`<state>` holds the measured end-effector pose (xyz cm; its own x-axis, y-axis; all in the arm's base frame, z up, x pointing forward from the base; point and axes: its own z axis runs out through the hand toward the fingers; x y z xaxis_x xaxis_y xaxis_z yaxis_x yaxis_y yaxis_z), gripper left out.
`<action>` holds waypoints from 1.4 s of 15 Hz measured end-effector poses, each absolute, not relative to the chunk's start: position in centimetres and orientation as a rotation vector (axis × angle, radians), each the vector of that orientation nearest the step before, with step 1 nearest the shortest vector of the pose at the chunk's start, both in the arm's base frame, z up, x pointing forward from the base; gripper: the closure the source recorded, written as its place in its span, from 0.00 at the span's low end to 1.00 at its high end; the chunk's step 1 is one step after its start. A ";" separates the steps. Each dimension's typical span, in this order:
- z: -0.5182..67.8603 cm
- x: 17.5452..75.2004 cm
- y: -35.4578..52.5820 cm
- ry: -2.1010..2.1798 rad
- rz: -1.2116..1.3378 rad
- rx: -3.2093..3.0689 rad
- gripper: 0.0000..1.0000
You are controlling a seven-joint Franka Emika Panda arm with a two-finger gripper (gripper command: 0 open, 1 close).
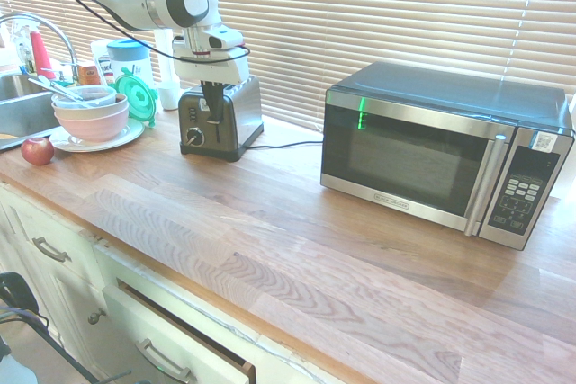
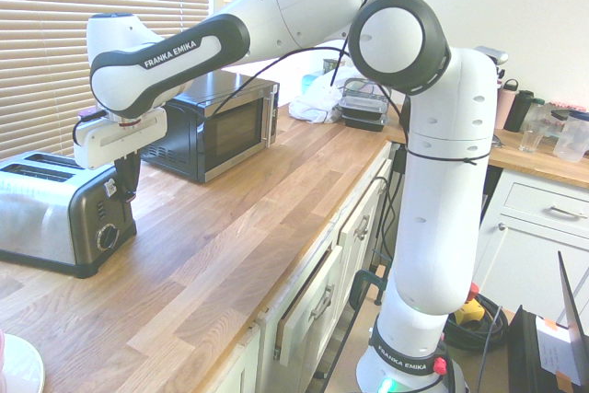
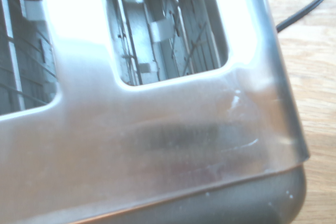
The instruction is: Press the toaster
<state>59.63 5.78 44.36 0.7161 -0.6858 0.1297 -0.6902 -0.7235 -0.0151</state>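
On the counter, by the window blinds: one toaster, one arm over it.

first exterior view:
- toaster (image 1: 220, 119): upright on the wooden counter (image 1: 297, 222), narrow end with knob (image 1: 193, 138) facing the camera, cord trailing toward the microwave (image 1: 445, 150), which stands well apart.
- gripper (image 1: 214, 112): pointing straight down at the narrow end, fingers pinched together, holding nothing; dark fingers lie over the lever slot.
- clutter: stacked bowls (image 1: 90, 114) on a plate and an apple (image 1: 37, 151) beside the sink, clear of the arm.

second exterior view:
- toaster (image 2: 55, 213): near left of the counter, knob end toward the arm.
- gripper (image 2: 126, 186): closed, tips down along the toaster's end face above the knob.
- contact with the lever: cannot tell, fingers hide it.

wrist view:
- toaster top (image 3: 157, 145): fills the frame, both slots empty, blurred steel.
- lever: out of sight.

progress:
- done: approach and line-up look complete, fingers shut for pushing.
- left: my read is the downward press itself; whether the lever has latched, no view shows.
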 end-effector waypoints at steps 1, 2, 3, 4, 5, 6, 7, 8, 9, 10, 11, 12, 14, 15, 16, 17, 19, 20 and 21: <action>44.4 59.6 6.0 -1.150 0.198 2.881 1.00; 44.4 59.6 6.2 -1.145 0.201 2.884 1.00; 44.5 59.6 6.5 -1.136 0.205 2.888 1.00; 44.5 59.6 6.8 -1.128 0.209 2.891 1.00; 44.5 59.5 7.0 -1.122 0.211 2.892 1.00; 44.5 59.5 7.0 -1.121 0.211 2.891 1.00; 44.5 59.6 6.9 -1.123 0.210 2.890 1.00; 44.4 59.6 6.8 -1.127 0.208 2.887 1.00; 44.2 59.7 6.6 -1.131 0.203 2.884 1.00; 43.8 59.7 6.4 -1.134 0.195 2.880 1.00; 43.4 59.8 6.3 -1.134 0.185 2.878 1.00; 42.9 59.9 6.4 -1.132 0.176 2.876 1.00; 42.2 59.9 6.5 -1.128 0.166 2.879 1.00; 42.0 59.8 6.6 -1.126 0.165 2.884 1.00; 41.8 59.7 6.8 -1.123 0.162 2.888 1.00; 41.6 59.6 6.9 -1.122 0.155 2.890 1.00; 41.4 59.6 7.0 -1.123 0.157 2.892 1.00; 41.5 59.6 6.8 -1.125 0.158 2.892 1.00; 41.5 59.6 6.7 -1.128 0.157 2.894 1.00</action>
<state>59.61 6.74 41.46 0.7318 -0.6734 0.1053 -0.6765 -0.7364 -0.0071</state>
